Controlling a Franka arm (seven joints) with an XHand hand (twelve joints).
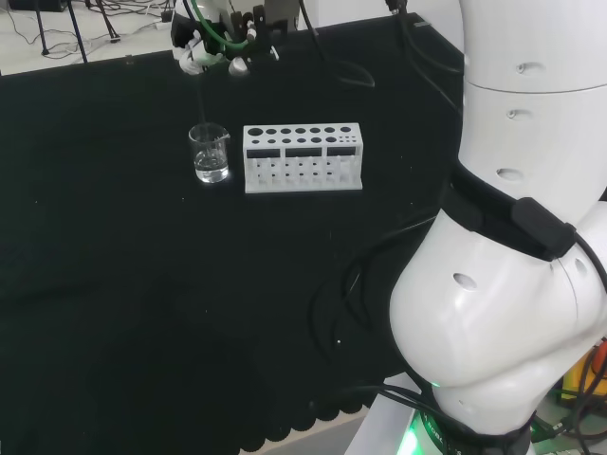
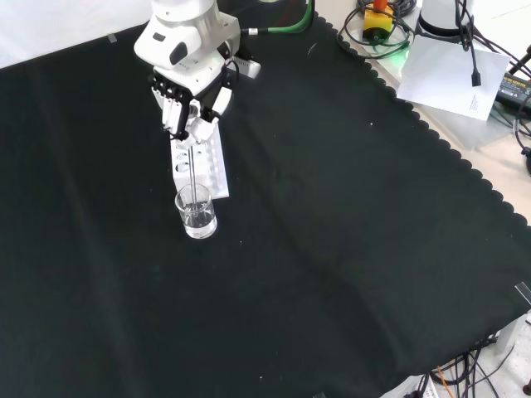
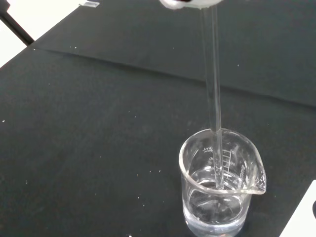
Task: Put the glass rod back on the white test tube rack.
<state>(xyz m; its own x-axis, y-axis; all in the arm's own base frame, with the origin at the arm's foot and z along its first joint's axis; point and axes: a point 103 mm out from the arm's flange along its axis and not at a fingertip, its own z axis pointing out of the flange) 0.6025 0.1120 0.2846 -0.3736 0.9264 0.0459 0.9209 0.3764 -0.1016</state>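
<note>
Hand [image 2: 189, 104] pinches glass rod [image 2: 192, 170] upright, tip in beaker [image 2: 197, 212] | head view: beaker [image 1: 210, 154] at nine o'clock of white rack [image 1: 303, 157], just beside | front view: rack [image 2: 202, 166] at twelve o'clock of beaker | wrist view: rod [image 3: 213, 94] dips into clear liquid | risk: sideways move before lifting could tip beaker; drips likely.

On the desk [image 1: 114, 284] there is one small glass beaker [image 1: 210, 154] with a little clear liquid in it, one white test tube rack [image 1: 303, 157], and one glass rod [image 3: 212, 94]. One hand [image 2: 189, 106] is over them.
</note>
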